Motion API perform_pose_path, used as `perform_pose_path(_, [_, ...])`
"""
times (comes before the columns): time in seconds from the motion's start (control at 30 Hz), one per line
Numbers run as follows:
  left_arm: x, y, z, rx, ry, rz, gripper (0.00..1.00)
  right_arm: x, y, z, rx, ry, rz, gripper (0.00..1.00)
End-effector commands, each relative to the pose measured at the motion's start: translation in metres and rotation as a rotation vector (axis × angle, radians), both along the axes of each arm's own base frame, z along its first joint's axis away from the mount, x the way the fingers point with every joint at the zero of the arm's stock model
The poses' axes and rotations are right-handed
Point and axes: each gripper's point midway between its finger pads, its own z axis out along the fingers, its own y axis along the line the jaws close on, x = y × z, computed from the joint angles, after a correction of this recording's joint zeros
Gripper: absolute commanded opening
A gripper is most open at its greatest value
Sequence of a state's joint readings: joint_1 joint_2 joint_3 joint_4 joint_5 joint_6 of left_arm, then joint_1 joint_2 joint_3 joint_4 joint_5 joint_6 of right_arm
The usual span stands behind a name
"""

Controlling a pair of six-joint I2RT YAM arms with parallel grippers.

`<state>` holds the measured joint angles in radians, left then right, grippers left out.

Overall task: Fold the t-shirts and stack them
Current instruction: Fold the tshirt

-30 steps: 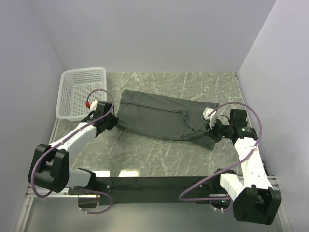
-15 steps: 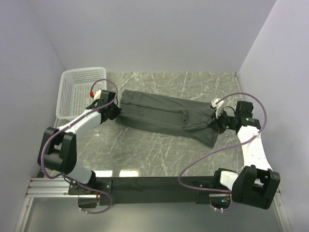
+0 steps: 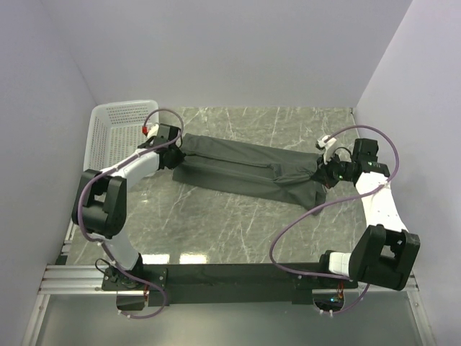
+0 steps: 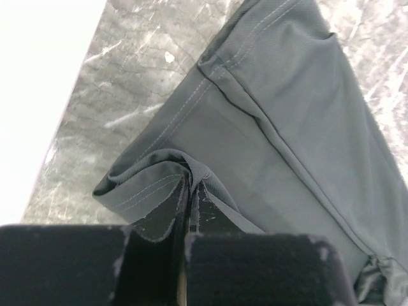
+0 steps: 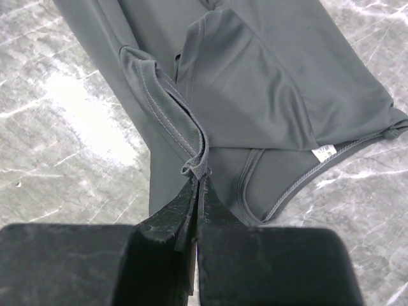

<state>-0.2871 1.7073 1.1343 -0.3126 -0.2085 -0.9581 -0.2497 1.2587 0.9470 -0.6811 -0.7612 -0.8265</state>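
A dark charcoal-grey t-shirt [image 3: 245,167] lies stretched across the marble table, folded lengthwise into a long band. My left gripper [image 3: 175,153] is shut on its left end; in the left wrist view the hem [image 4: 153,182] bunches between the black fingers [image 4: 164,213]. My right gripper [image 3: 322,171] is shut on the right end; in the right wrist view a pinched fold of fabric [image 5: 194,167] sits at the fingertips, with the collar [image 5: 280,191] and a white label [image 5: 325,152] beside it.
A white mesh basket [image 3: 119,133] stands at the back left, close to my left arm. Walls enclose the table on three sides. Bare marble [image 3: 238,223] lies between the shirt and the arm bases.
Both grippers have carried the shirt's near edge away from the bases toward the back, folding the shirt over itself into a narrower band. Both arms now reach farther out.
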Motion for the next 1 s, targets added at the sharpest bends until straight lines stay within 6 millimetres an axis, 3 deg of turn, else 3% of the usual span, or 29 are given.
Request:
perform_pose_path(0.0, [0.014, 0.007, 0.008, 0.037, -0.021, 0.008, 0.01, 0.016, -0.003, 0.019, 0.011, -0.049, 0.004, 0.0])
perform_pose_path(0.33, [0.022, 0.01, 0.007, 0.059, -0.018, 0.009, 0.01, 0.034, -0.007, 0.027, -0.018, 0.026, 0.091, 0.0])
perform_pose_path(0.67, [0.03, 0.008, 0.0, 0.063, -0.003, -0.006, 0.01, 0.045, 0.004, 0.019, -0.016, 0.069, 0.171, 0.0])
perform_pose_path(0.97, [0.039, 0.007, -0.003, 0.077, 0.005, -0.009, 0.01, 0.064, 0.002, 0.018, -0.028, 0.087, 0.155, 0.0])
